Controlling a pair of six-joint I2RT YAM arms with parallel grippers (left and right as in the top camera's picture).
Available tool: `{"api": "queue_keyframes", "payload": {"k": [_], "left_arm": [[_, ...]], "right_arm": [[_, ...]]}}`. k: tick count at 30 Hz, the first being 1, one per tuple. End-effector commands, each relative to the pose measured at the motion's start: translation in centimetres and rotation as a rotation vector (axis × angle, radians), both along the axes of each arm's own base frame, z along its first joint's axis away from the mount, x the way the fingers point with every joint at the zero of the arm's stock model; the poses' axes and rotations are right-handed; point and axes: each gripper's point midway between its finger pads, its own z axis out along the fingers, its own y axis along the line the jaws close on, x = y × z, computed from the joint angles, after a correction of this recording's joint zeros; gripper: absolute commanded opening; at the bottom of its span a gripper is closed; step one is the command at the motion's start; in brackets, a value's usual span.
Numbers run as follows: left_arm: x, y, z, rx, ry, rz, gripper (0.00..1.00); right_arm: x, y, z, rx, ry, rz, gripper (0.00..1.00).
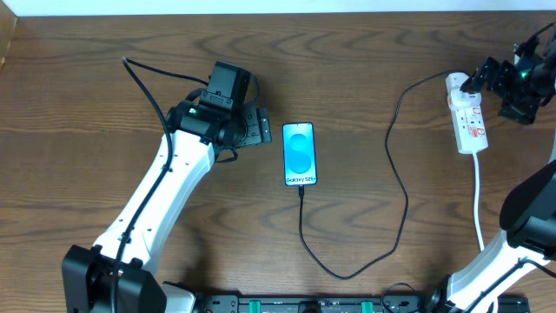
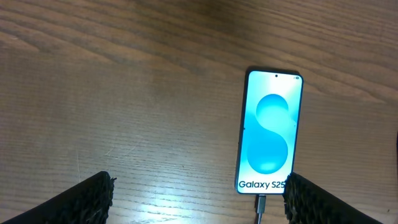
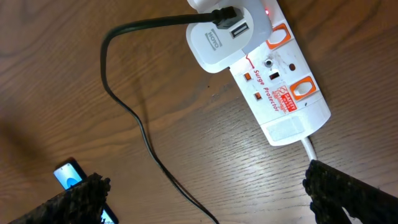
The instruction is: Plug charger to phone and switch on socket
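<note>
Surface: a brown wood-grain table [image 1: 104,52] with a pale strip along its far edge.
Overhead, left gripper [image 1: 254,128]: jaws spread wide, holding nothing, well above the wood.
Overhead, phone [image 1: 300,155]: lies flat with its blue screen lit and facing up. It is just past the left gripper's tips without touching them, and well apart from the right gripper.
Overhead, charger [image 1: 401,174]: the thin black cable leaves the phone's near end and loops toward the near table edge. From there it climbs to the white plug [image 1: 455,83] seated in the socket.
Overhead, socket [image 1: 472,122]: a white strip whose far end lies under the right gripper. Its white cord [image 1: 479,200] trails toward the near edge.
Overhead, right gripper [image 1: 491,80]: hangs over the plug end of the socket, gripping nothing.
Left wrist, fingers [image 2: 81,202]: two dark pads in the lower corners, far apart, with bare wood between them.
Left wrist, phone: ahead of the gripper and off toward the finger at the view's right. Its "Galaxy S25" end is just beside that finger.
Left wrist, plug tip [image 2: 261,204]: seated in the phone's lower edge.
Right wrist, fingers [image 3: 354,196]: spread wide in the lower corners, with nothing between them.
Right wrist, socket: lies ahead of the gripper at a slant, clear of both fingers. It carries two orange switches [image 3: 301,87], and a small red dot shows near the white plug.
Right wrist, charger: the cable arcs away from the plug and runs back between the fingers.
Right wrist, phone: only a lit corner shows, just beside the finger at the view's left.
</note>
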Motion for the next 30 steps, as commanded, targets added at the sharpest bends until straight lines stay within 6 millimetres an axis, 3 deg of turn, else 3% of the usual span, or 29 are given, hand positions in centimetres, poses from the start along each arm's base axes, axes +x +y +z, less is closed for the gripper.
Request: {"api": "queue_keyframes", "payload": {"k": [1, 30], "left_arm": [[0.15, 0.25, 0.75, 0.013, -0.025, -0.005, 0.87], [-0.34, 0.43, 0.61, 0.02, -0.007, -0.005, 0.87]], "right_arm": [[0.27, 0.18, 1.07, -0.002, -0.026, -0.006, 0.99], [0.27, 0.18, 1.06, -0.002, -0.026, -0.006, 0.99]]}}
